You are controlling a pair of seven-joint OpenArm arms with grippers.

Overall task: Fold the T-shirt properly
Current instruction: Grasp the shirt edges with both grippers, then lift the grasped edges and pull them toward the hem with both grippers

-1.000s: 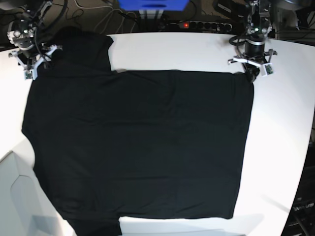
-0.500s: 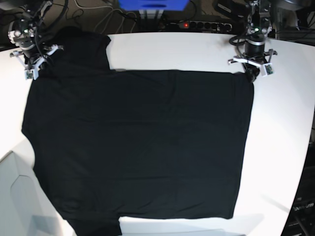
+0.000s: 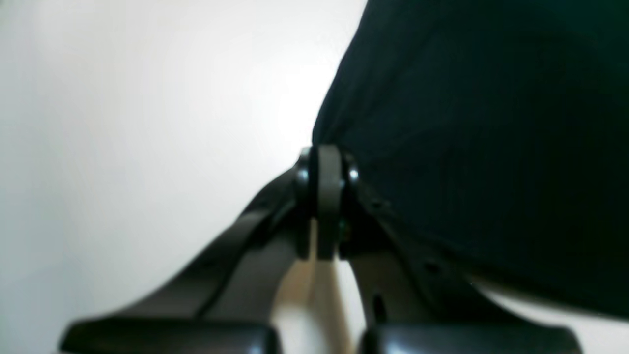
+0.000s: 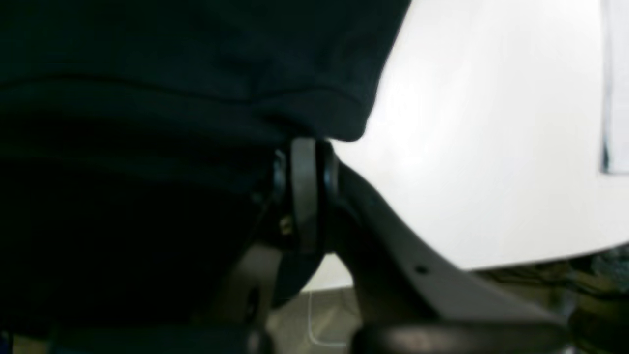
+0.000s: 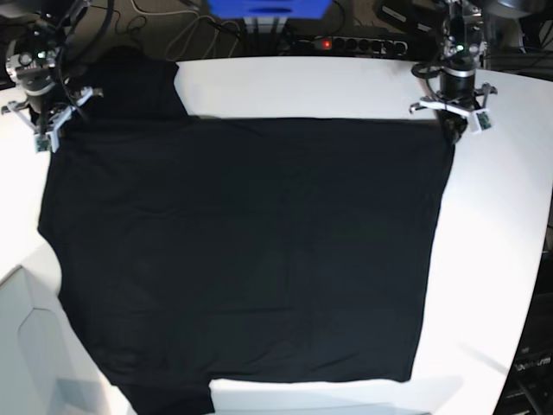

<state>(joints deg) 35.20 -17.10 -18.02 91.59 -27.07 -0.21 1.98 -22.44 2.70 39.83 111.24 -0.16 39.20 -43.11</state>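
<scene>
The large plain black cloth T-shirt (image 5: 246,251) lies spread flat on the white table (image 5: 497,259) and covers most of it. Its near hem runs straight just short of the table's front edge, leaving a narrow white strip in front of it; at the near corner on the base view's left the cloth reaches the frame's bottom edge. Beside the shirt on that view's right, a broad band of bare white tabletop runs the shirt's whole depth. Beyond the shirt's far edge, white surface shows between a sleeve at the far corner and the opposite far corner.

At the far corner on the base view's right, the left gripper (image 3: 325,152) has its jaws together, pinched on the T-shirt's edge, with bare table beside it. At the opposite far corner, the right gripper (image 4: 304,147) is closed too, its tips apparently nipping a hemmed fold of the T-shirt, though that wrist view is dark and blurred.
</scene>
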